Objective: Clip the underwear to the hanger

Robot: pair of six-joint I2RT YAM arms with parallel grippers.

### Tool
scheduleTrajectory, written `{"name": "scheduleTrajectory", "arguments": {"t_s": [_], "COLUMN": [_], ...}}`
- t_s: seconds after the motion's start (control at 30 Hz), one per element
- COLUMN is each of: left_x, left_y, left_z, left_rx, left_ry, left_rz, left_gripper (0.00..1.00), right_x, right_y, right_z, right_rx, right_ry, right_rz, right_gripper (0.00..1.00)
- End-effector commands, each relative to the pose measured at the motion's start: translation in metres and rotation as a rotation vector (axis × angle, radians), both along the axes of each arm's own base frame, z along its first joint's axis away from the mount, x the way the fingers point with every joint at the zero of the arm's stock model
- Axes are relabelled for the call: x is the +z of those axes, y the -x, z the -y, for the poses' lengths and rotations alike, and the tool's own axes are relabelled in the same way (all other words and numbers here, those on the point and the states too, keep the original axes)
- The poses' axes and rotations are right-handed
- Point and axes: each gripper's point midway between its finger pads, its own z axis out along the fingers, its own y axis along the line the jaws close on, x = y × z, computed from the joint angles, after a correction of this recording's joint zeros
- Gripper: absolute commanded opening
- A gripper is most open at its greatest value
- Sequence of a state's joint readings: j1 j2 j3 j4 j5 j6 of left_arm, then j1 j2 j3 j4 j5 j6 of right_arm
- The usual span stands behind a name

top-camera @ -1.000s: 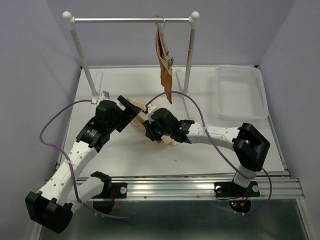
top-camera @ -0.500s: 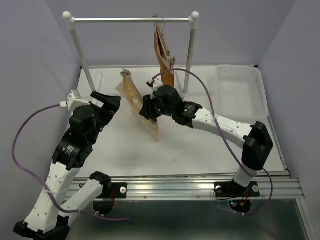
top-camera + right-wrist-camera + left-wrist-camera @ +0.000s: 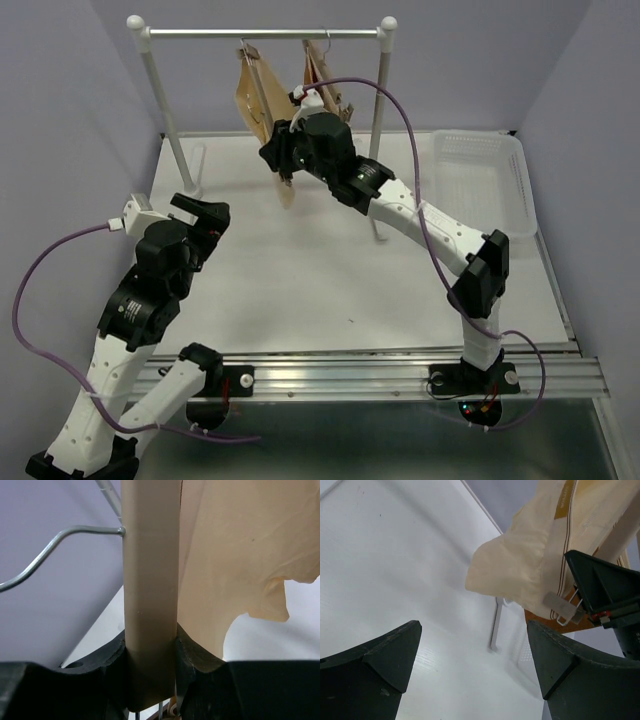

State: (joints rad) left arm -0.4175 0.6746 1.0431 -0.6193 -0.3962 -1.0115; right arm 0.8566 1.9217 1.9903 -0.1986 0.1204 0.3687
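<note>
My right gripper point(image 3: 284, 160) is raised at the back and shut on the bar of the light wooden hanger point(image 3: 248, 70), whose top end is up at the rail. The pale beige underwear point(image 3: 262, 115) hangs from it. In the right wrist view the bar point(image 3: 150, 580) stands between the fingers, with the wire hook point(image 3: 60, 540) to the left and the underwear point(image 3: 240, 545) to the right. My left gripper point(image 3: 205, 215) is open and empty, raised on the left. The left wrist view shows the underwear point(image 3: 530, 565) and a metal clip point(image 3: 562, 607) above my open left gripper point(image 3: 472, 630).
The white clothes rack has a metal rail point(image 3: 200, 35) and two posts. The rust-brown garment point(image 3: 325, 90) hangs on the rail just right of the held hanger. A white basket point(image 3: 480, 180) stands at the back right.
My right arm has lifted the hanger with the underwear from the table up to the rail. My left arm has drawn back to the left and up.
</note>
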Motion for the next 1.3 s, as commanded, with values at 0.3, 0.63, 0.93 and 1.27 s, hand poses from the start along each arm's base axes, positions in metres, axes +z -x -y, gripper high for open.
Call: {"name": "scheduleTrajectory", "arguments": {"t_s": [0.3, 0.63, 0.93, 1.27], "left_x": [0.01, 0.002, -0.001, -0.008], "left_y": [-0.015, -0.02, -0.02, -0.025], "left_z": [0.0, 0.006, 0.008, 0.014], "left_rx": [0.022, 0.003, -0.004, -0.022], "left_ry": [-0.019, -0.01, -0.001, -0.001], "left_rz": [0.036, 0.034, 0.035, 0.013], "left_gripper": [0.99, 0.99, 0.99, 0.99], "right_x": [0.079, 0.107, 0.117, 0.084], "right_y": [-0.07, -0.094, -0.124, -0.151], "right_z": [0.016, 0.03, 0.048, 0.05], "right_rx": [-0.158, -0.218, -0.26, -0.275], "right_ry": [-0.21, -0.418, -0.539, -0.552], "right_rz": [0.151, 0.166, 0.162, 0.096], "right_gripper": [0.02, 0.04, 0.04, 0.1]}}
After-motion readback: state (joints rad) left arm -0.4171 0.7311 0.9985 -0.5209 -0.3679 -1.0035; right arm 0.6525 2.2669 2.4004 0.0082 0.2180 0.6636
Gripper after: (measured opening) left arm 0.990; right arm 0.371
